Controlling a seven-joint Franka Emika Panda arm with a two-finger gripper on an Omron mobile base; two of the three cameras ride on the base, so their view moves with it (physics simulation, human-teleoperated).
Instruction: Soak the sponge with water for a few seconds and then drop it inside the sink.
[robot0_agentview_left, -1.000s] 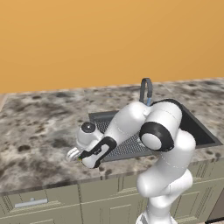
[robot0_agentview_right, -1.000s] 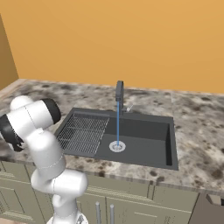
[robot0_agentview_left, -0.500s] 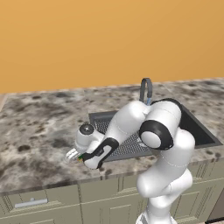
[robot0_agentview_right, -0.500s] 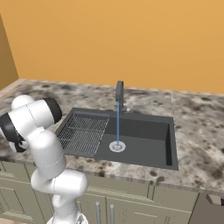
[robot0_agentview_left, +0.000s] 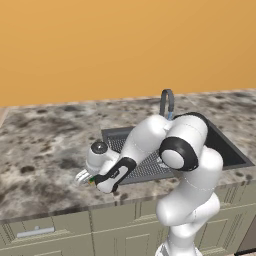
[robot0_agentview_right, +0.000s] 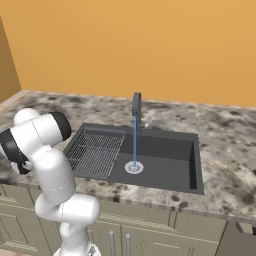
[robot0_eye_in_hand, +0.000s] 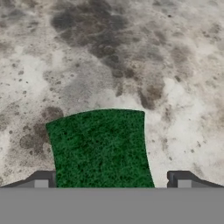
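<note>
The sponge (robot0_eye_in_hand: 100, 148) lies flat on the speckled counter, its dark green top facing the hand camera. My gripper (robot0_eye_in_hand: 111, 181) hangs right over it, open, with one fingertip on each side. The left tip sits at the sponge's edge and a small gap remains at the right tip. In the left base view the gripper (robot0_agentview_left: 83, 177) is low over the counter, left of the sink (robot0_agentview_left: 227, 150), and a sliver of the sponge (robot0_agentview_left: 92, 181) shows under the hand. Water (robot0_agentview_right: 134, 142) runs in a thin blue stream from the faucet (robot0_agentview_right: 136, 104) onto the drain (robot0_agentview_right: 134, 167).
The ribbed drainboard (robot0_agentview_right: 95, 150) lies between my hand and the basin (robot0_agentview_right: 165, 155). The granite counter (robot0_agentview_left: 40, 150) spreads to the left and behind, with an orange wall at the back. The counter's front edge runs close beneath the hand.
The hand has dipped slightly toward the counter over the sponge. The sponge has stayed where it was and the water keeps running.
</note>
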